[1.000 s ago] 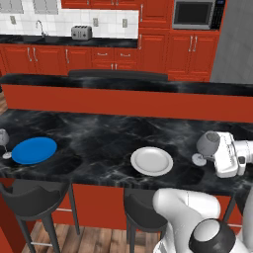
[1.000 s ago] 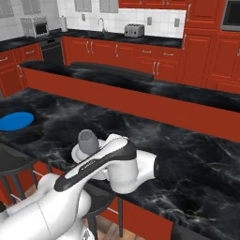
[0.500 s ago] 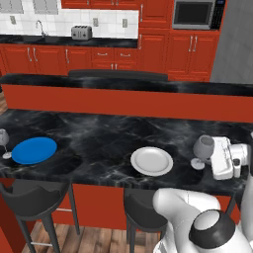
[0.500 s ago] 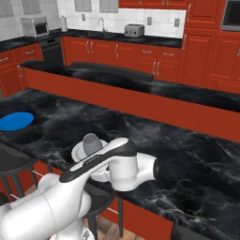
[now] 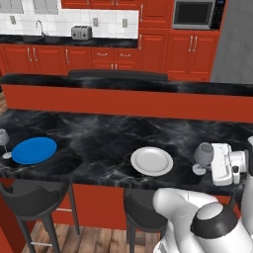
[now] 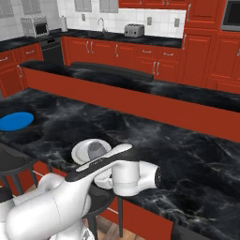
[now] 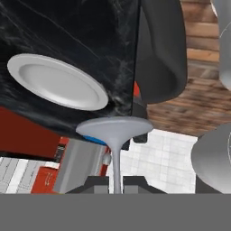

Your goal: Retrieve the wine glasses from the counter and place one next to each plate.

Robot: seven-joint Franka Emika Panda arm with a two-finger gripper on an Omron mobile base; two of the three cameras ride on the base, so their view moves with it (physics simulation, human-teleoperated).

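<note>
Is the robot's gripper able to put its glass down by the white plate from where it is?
Probably yes. The gripper holds the glass by its stem, right beside the white plate, and the counter between them looks bare.

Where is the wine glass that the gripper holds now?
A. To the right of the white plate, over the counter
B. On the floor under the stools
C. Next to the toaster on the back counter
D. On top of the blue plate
A: in the left base view the wine glass sits in the gripper, right of the white plate, over the counter.
</note>
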